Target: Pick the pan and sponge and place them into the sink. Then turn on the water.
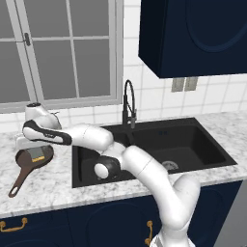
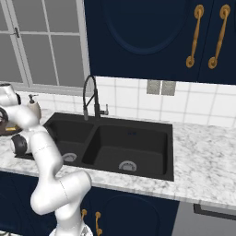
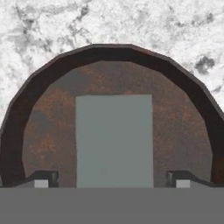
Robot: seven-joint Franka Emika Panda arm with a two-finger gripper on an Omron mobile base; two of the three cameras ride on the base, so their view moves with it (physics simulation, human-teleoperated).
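The claw (image 3: 113,178) hangs directly above the sponge (image 3: 114,140), fingers spread wide to either side and gripping nothing. The sponge lies inside the pan (image 1: 30,160), which rests on the counter (image 1: 48,185) left of the sink (image 1: 193,144).

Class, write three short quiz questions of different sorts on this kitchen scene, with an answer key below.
1. True or false: the sponge lies inside the pan.
2. The pan rests on: A) the marble counter B) the sink C) the windowsill.
3. Fill in: the gripper hovers with its jaws set either side of the ___.

Key: 1 true; 2 A; 3 sponge.
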